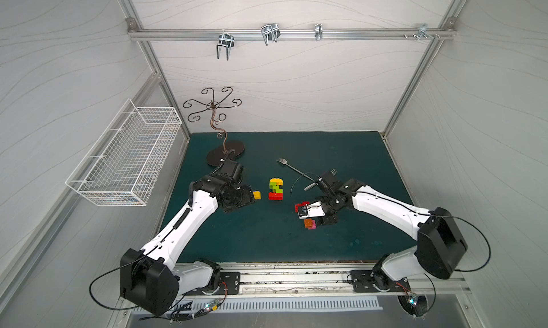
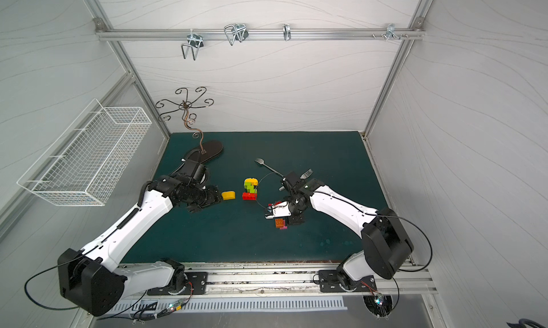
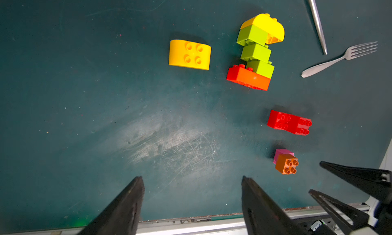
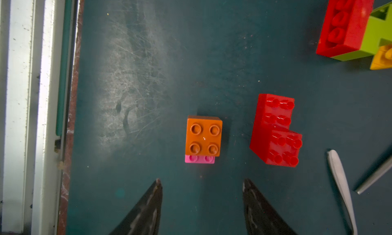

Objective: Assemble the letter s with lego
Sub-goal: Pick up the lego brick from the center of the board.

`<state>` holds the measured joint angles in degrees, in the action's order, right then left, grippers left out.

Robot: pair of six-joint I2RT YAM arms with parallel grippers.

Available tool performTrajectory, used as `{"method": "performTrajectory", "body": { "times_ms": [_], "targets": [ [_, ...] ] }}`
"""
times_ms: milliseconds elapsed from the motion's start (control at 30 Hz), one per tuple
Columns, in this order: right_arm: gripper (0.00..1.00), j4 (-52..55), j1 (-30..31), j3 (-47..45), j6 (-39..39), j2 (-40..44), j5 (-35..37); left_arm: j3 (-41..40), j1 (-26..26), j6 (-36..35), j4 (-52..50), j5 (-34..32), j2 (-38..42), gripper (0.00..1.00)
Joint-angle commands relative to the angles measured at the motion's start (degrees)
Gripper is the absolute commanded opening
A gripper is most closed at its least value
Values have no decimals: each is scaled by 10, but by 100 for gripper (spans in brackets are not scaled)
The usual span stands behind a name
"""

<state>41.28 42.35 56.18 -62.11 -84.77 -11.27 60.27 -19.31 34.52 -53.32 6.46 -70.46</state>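
Lego stack [image 3: 255,53]: red base, three lime steps, yellow rounded cap; left gripper [image 3: 192,178], right gripper [image 4: 201,179] both spread, empty

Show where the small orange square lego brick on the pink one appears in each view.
Both top views: small orange square plastic brick, right of mat centre, beside right arm.
Left wrist: brick beside loose red bricks.
Right wrist: brick just ahead of the fingers.
Landmark: green-yellow stack on red base.

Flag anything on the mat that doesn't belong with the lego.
One fork and a second fork lie on the mat beside the lego stack: cutlery, no part of a brick build.
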Motion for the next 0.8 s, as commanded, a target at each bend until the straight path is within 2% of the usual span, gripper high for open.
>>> {"method": "performTrajectory", "body": {
  "times_ms": [0, 433, 767],
  "targets": [
    [61, -29, -1, -14, -8, -18, -24, -1, 6, -12, 16, 8, -7, 76],
    [65, -82, 0, -37, 14, -67, -30, -4, 14, -15, 18, 9, -16, 76],
    [58, -99, 0, -45, 22, -84, -19, -1, 17, -17, 15, 8, -21, 76]
  ]
}}
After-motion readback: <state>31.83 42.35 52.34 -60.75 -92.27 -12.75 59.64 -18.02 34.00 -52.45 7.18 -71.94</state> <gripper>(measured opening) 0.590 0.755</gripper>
